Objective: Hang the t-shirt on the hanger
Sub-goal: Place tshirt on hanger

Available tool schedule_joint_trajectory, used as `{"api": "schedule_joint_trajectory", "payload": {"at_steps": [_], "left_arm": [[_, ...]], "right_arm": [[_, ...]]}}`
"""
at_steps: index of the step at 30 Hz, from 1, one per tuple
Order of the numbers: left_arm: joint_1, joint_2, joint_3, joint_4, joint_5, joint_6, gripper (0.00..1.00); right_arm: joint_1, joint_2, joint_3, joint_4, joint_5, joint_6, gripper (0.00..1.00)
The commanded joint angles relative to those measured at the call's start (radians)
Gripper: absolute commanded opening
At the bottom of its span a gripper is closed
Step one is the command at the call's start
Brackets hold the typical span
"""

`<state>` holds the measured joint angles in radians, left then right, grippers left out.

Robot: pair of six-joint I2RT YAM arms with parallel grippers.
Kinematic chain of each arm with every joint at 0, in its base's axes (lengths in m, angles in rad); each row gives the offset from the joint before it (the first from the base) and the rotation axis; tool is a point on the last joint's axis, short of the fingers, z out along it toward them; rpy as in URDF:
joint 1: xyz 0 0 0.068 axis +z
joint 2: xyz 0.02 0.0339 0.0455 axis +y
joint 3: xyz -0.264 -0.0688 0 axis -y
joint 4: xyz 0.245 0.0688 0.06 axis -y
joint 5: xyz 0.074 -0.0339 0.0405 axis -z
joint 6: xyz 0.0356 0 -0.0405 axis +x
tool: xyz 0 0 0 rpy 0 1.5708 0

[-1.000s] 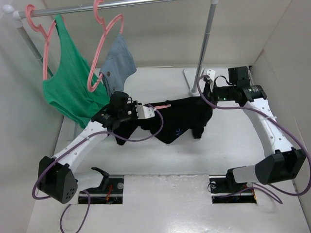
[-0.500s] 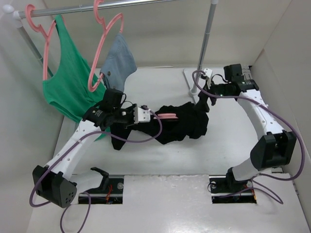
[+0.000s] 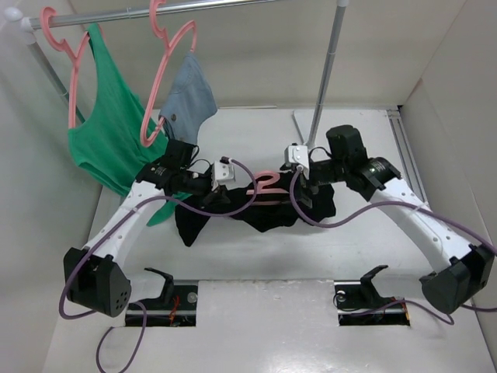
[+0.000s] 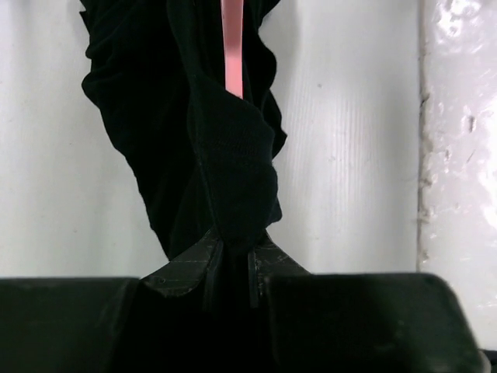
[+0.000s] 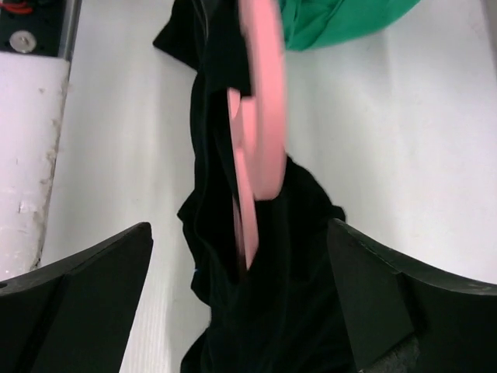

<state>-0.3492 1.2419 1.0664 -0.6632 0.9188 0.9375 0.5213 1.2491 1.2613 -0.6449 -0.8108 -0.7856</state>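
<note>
The black t-shirt (image 3: 260,211) lies bunched on the table between my two arms. The pink hanger (image 3: 268,183) runs inside it, with only its hook end showing at the top. My left gripper (image 3: 220,186) is shut on a fold of the t-shirt (image 4: 202,116) at its left end, and a strip of the hanger (image 4: 231,47) shows beyond the pinch (image 4: 231,250). My right gripper (image 3: 301,186) stands open at the shirt's right end. In the right wrist view, its gripper (image 5: 239,227) is spread wide to either side of the hanger (image 5: 260,116) and the t-shirt (image 5: 287,311), touching neither.
A clothes rail (image 3: 202,6) crosses the back; its right post (image 3: 326,70) stands just behind my right arm. A green tank top (image 3: 109,132) and a blue-grey garment (image 3: 190,97) hang from it on pink hangers, with the green hem close to my left arm. White walls close in both sides.
My right gripper opened, let go of the shirt's right side and swung left to the hanger's hook. The t-shirt has bunched toward the middle. My left gripper stayed shut.
</note>
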Motion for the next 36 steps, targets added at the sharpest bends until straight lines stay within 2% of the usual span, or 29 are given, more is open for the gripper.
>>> {"api": "schedule_joint_trajectory", "payload": {"at_steps": [1,6,9,11,13,14,16,17,19,21,25,27,29,32,33,36], "left_arm": [[0.019,-0.004,0.061,0.019,0.167,-0.039,0.00],[0.019,0.005,0.081,0.007,0.230,-0.026,0.00],[0.029,0.005,0.081,0.007,0.241,-0.026,0.00],[0.038,0.005,0.090,0.007,0.256,-0.026,0.00],[0.047,0.005,0.090,-0.003,0.281,-0.038,0.00],[0.068,0.005,0.102,-0.003,0.290,-0.039,0.00],[0.101,0.005,0.113,0.017,0.313,-0.087,0.00],[0.146,0.005,0.113,0.017,0.313,-0.097,0.00],[0.191,0.005,0.122,0.027,0.327,-0.097,0.00],[0.237,0.019,0.136,0.027,0.338,-0.097,0.09],[0.250,0.037,0.145,0.045,0.348,-0.141,0.27],[0.250,0.037,0.145,0.097,0.348,-0.172,0.28],[0.250,0.037,0.136,0.129,0.336,-0.203,0.42],[0.250,0.047,0.136,0.152,0.322,-0.212,0.55],[0.250,0.047,0.136,0.152,0.322,-0.212,0.65],[0.236,0.047,0.136,0.162,0.310,-0.203,0.78]], "right_arm": [[0.017,0.023,-0.063,0.126,0.007,-0.014,0.97],[0.069,0.071,-0.128,0.391,0.042,0.106,0.84],[0.069,0.159,-0.097,0.442,0.042,0.132,0.66],[0.069,0.214,-0.062,0.442,0.028,0.141,0.46],[0.069,0.234,-0.048,0.442,0.015,0.150,0.35],[0.059,0.234,-0.034,0.412,0.006,0.151,0.22],[0.036,0.222,-0.022,0.363,-0.030,0.138,0.05],[-0.007,0.205,-0.022,0.308,-0.030,0.138,0.00],[-0.064,0.138,-0.033,0.245,-0.065,0.103,0.00],[-0.165,0.086,-0.014,0.109,-0.093,0.039,0.00],[-0.297,0.065,0.101,-0.174,-0.140,-0.101,0.00],[-0.311,0.075,0.147,-0.252,-0.140,-0.122,0.00],[-0.320,0.075,0.208,-0.303,-0.128,-0.122,0.00],[-0.320,0.107,0.309,-0.377,-0.137,-0.122,0.00],[-0.320,0.118,0.337,-0.400,-0.157,-0.122,0.00],[-0.320,0.151,0.446,-0.495,-0.178,-0.122,0.00]]}}
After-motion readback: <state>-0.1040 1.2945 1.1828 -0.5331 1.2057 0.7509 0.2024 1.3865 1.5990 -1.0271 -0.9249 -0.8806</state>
